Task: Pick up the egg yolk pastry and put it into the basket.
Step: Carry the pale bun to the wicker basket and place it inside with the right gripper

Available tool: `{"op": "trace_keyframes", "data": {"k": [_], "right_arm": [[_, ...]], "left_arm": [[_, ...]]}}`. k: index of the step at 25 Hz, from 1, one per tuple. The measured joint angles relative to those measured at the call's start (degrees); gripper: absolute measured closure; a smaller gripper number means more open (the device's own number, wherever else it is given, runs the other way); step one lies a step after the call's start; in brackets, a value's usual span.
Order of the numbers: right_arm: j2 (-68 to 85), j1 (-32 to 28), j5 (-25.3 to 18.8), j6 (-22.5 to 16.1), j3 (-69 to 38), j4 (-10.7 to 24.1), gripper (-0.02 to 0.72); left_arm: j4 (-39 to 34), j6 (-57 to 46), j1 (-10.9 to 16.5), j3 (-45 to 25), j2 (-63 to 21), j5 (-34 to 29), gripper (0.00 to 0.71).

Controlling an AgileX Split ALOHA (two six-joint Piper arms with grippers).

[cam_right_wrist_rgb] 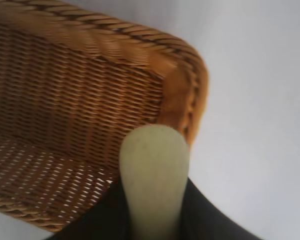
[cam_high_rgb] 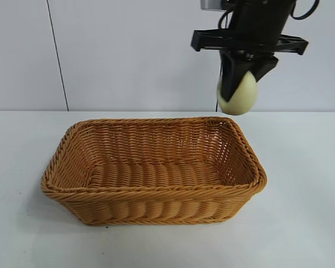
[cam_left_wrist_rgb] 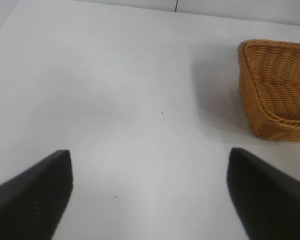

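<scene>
The egg yolk pastry (cam_high_rgb: 238,97) is a pale yellowish-green lump held in my right gripper (cam_high_rgb: 240,84), which is shut on it. It hangs in the air above the back right corner of the basket (cam_high_rgb: 151,192), an orange-brown wicker basket on the white table. In the right wrist view the pastry (cam_right_wrist_rgb: 154,175) sits between the dark fingers, over the basket's corner rim (cam_right_wrist_rgb: 182,65). My left gripper (cam_left_wrist_rgb: 150,195) is open and empty over bare table, off to the side of the basket (cam_left_wrist_rgb: 277,90); it is out of the exterior view.
The white table (cam_high_rgb: 301,223) stretches around the basket on all sides. A pale wall (cam_high_rgb: 128,50) stands behind the table.
</scene>
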State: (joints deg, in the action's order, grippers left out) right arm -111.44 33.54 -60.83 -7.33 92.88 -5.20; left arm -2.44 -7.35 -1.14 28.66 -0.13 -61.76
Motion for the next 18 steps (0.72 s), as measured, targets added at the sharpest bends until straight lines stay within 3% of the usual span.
{"op": "trace_keyframes", "data": {"k": [10,14,16,18], "right_arm": [[-11.4,1.8,6.9,-1.4,0.0,0.5,0.56],[-12.9,1.8,7.4,-1.4,0.0,0.6,0.556],[-12.8,1.8,7.4,-1.4,0.0,0.6,0.507],[-12.8,1.8,7.0,-1.4,0.0,0.6,0.402]], "left_arm": [[0.0,0.0,0.0,0.0,0.0,0.0,0.101],[0.0,0.0,0.0,0.0,0.0,0.0,0.101],[0.0,0.0,0.0,0.0,0.0,0.0,0.101],[0.0,0.0,0.0,0.0,0.0,0.0,0.101]]}}
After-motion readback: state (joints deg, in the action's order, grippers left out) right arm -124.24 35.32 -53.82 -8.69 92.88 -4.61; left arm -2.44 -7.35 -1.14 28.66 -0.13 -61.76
